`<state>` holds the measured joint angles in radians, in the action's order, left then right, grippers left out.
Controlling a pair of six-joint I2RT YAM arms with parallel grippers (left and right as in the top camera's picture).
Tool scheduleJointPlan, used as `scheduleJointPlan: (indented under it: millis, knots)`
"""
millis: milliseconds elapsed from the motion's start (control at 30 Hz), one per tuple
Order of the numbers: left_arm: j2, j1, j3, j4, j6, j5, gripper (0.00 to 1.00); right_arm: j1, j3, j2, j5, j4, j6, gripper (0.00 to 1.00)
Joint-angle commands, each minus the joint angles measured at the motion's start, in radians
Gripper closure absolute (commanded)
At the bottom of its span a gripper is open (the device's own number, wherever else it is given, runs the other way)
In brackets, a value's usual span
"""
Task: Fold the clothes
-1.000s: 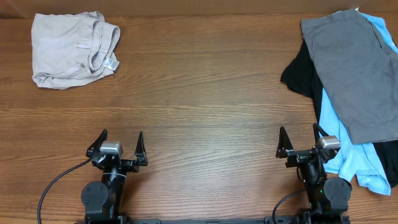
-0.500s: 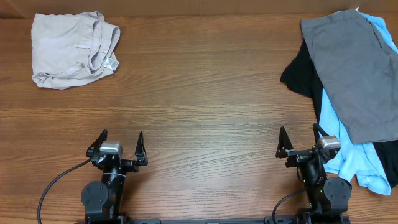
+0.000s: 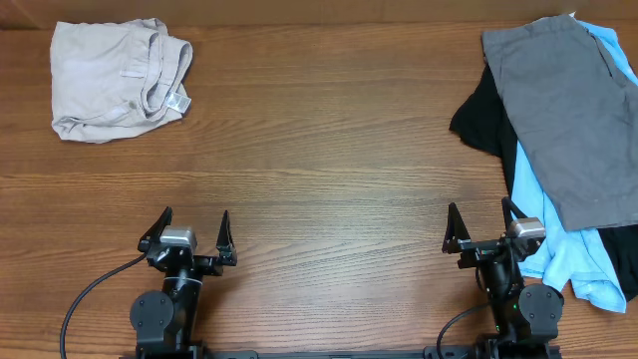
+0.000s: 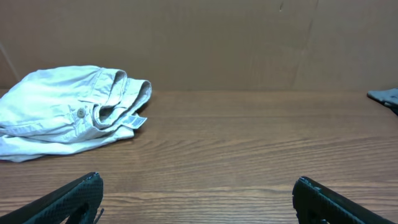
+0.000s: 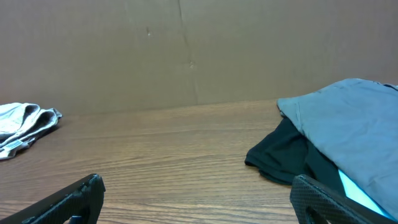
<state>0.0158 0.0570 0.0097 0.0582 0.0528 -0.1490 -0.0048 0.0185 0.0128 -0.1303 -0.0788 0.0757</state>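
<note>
1. L gripper (image 3: 194,227): jaws spread wide, holding nothing, near table (image 3: 329,150) front edge.
2. R gripper (image 3: 478,224): jaws wide too, empty, just beside blue tee (image 3: 563,264).
3. Far-left corner: beige shorts (image 3: 110,80), bunched.
4. Far right: grey shorts (image 3: 573,110) atop black garment (image 3: 483,125) & tee.

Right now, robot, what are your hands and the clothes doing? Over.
Left hand open, empty; right hand open, empty. Grey shorts atop black garment and blue T-shirt, far right; beige shorts far left. Nothing blocking.
</note>
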Motion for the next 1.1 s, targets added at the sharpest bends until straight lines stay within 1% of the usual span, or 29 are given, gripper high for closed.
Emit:
scheduleJointPlan:
  millis: [0, 300, 433, 500, 600, 700, 800, 967, 1067]
  knots:
    - [-0.011, 0.002, -0.005, -0.009, 0.014, 0.01, 0.0, 0.005, -0.01, -0.01, 0.006, 0.006, 0.003, 0.0]
    - [-0.011, 0.002, -0.005, -0.007, 0.014, 0.008, 0.0, 0.005, -0.01, -0.01, 0.002, 0.037, 0.004, 0.0]
    - [-0.011, 0.002, -0.005, -0.037, 0.011, -0.085, 0.0, 0.005, -0.01, -0.01, -0.021, 0.051, 0.022, 0.0]
    - [-0.011, 0.002, 0.01, -0.041, 0.011, -0.087, 0.0, 0.005, 0.001, -0.01, -0.04, 0.071, 0.033, 0.0]
    - [-0.006, 0.002, 0.051, -0.039, 0.009, -0.08, 0.0, 0.005, 0.045, -0.001, -0.073, 0.047, 0.033, 0.0]
    - [0.039, 0.002, 0.134, -0.019, 0.006, -0.08, 0.0, 0.005, 0.138, 0.042, -0.109, -0.024, 0.034, 0.0]
    - [0.148, 0.002, 0.243, -0.001, 0.006, -0.082, 0.0, 0.005, 0.286, 0.133, -0.11, -0.109, 0.033, 0.0]
    - [0.37, 0.002, 0.403, -0.002, 0.006, -0.134, 0.0, 0.004, 0.526, 0.321, -0.108, -0.23, 0.032, 0.0]
    - [0.52, 0.002, 0.511, 0.005, 0.006, -0.186, 0.0, 0.004, 0.7, 0.471, -0.107, -0.336, 0.029, 0.0]
